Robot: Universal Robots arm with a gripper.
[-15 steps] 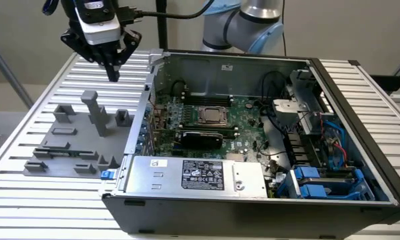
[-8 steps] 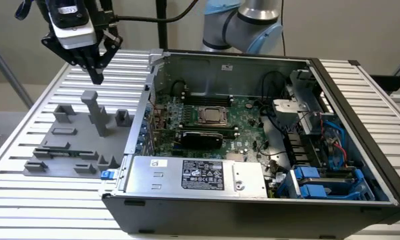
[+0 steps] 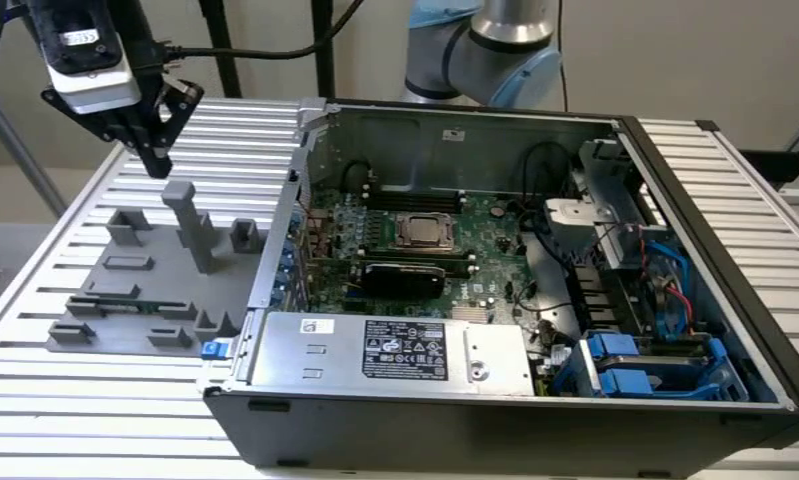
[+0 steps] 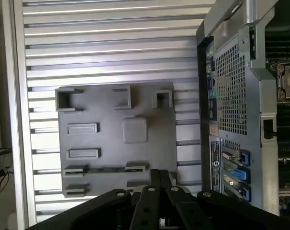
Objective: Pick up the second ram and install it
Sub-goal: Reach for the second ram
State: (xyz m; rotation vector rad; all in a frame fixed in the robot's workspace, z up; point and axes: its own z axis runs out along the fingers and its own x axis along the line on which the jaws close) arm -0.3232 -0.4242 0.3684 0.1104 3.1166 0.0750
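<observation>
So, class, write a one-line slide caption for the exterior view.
End effector hovers above the grey fixture tray on the slatted table, beside the open computer case.

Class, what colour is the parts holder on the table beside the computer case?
Plain grey; the parts holder shows best in the exterior view.

Robotics lab/workshop, I'd say: slotted alu tabletop [image 3: 52, 400] w/ an opened PC case [image 3: 506, 425], grey parts jig [image 3: 119, 335] just beside the case, my robot arm [image 3: 486, 50] rising behind it.
</observation>
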